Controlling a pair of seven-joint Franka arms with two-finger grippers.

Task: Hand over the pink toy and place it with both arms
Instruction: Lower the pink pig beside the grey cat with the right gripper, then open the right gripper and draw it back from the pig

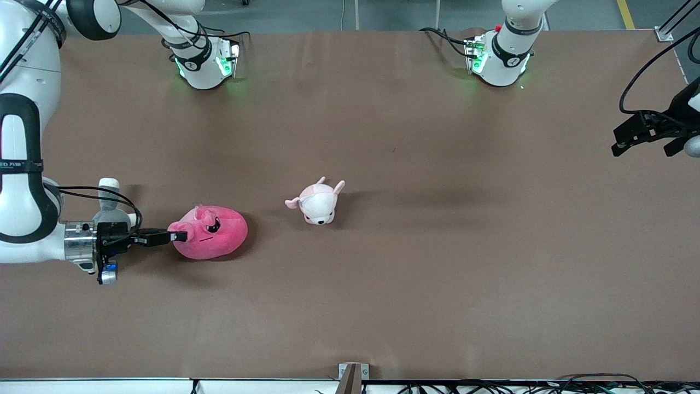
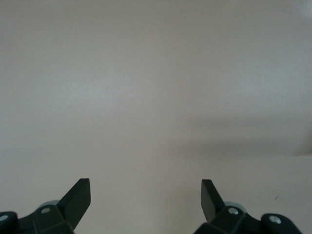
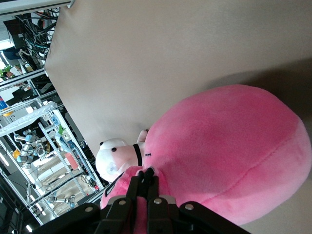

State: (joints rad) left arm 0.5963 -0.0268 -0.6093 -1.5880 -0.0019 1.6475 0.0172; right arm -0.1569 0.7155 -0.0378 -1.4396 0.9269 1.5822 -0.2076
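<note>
Front view gives me the right gripper (image 1: 180, 237) pinched tight on the pink toy's (image 1: 213, 234) snout end; the toy is held above the table (image 1: 437, 273) beside the small plush (image 1: 319, 202), toward the right arm's end. My left gripper (image 1: 642, 134) waits, spread wide, over the table's left-arm end.

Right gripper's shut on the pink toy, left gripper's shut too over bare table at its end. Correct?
Not quite. The left gripper is open: the left wrist view shows its fingers spread wide apart over bare table. The rest holds: the right gripper is shut on the pink toy, as the front view shows.
</note>
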